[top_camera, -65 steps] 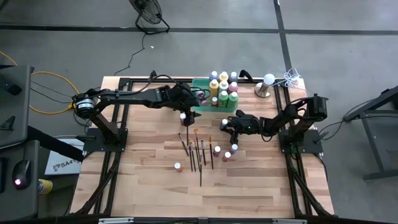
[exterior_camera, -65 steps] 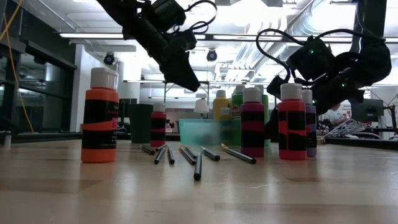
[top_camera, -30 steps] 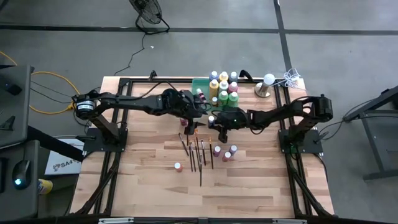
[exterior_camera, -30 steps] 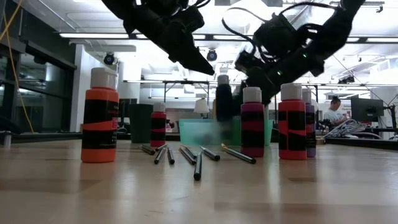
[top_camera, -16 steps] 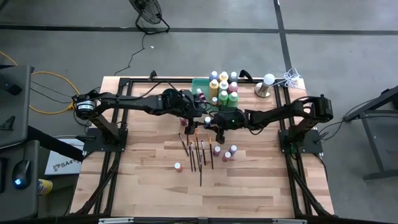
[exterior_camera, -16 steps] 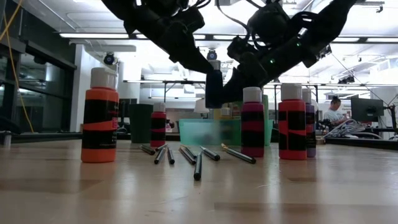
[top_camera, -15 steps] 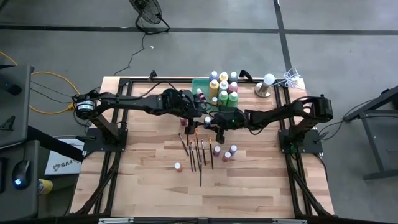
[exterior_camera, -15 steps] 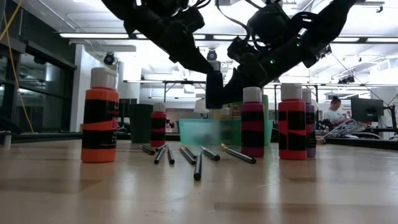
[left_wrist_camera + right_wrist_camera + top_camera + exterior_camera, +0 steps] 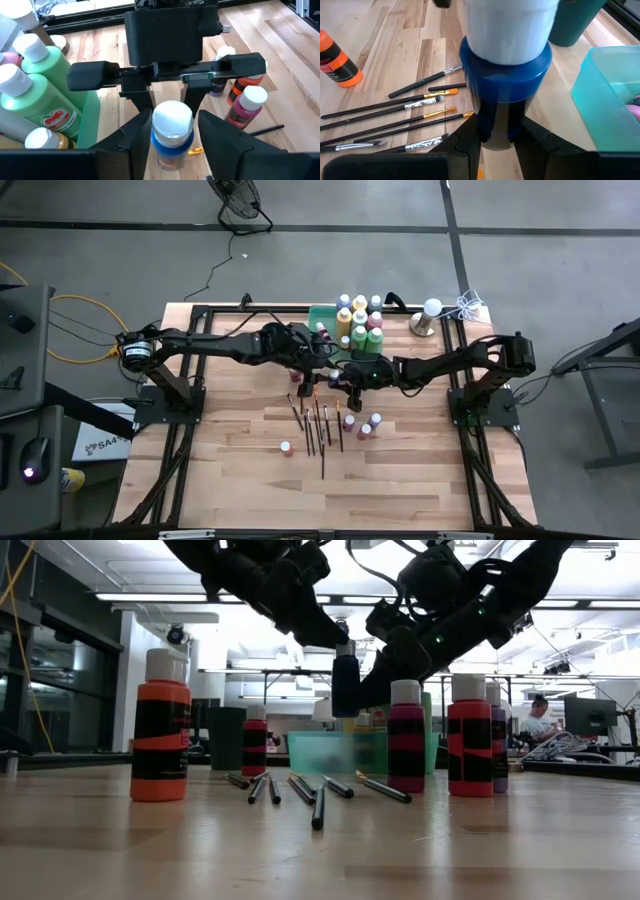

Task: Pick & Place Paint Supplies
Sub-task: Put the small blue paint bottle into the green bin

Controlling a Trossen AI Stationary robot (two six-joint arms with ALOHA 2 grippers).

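Above the middle of the table (image 9: 230, 480), just short of the green tray (image 9: 325, 312), a blue paint bottle (image 9: 345, 685) with a white cap hangs in mid-air between both arms. The right gripper (image 9: 497, 135) is closed on the lower body of the bottle, fingers pressed against either side. The left gripper (image 9: 172, 122) brackets the cap end; its fingers (image 9: 135, 132) stand just beside the cap, and whether they touch it cannot be told. Judged from this arrangement, the step in hand is a transfer from one arm to the other: the right arm holds low so that the cap end is free for the left arm, which sits nearer the tray.

Compared with the frame half a second earlier, the bottle and the right gripper hold the same position, while the left gripper has narrowed around the cap. A second ago the bottle stood lower and further right in the low view.

Paintbrushes (image 9: 318, 425) lie loose on the wood below, with an orange bottle (image 9: 160, 730) and a magenta bottle (image 9: 405, 740) still standing outside the tray
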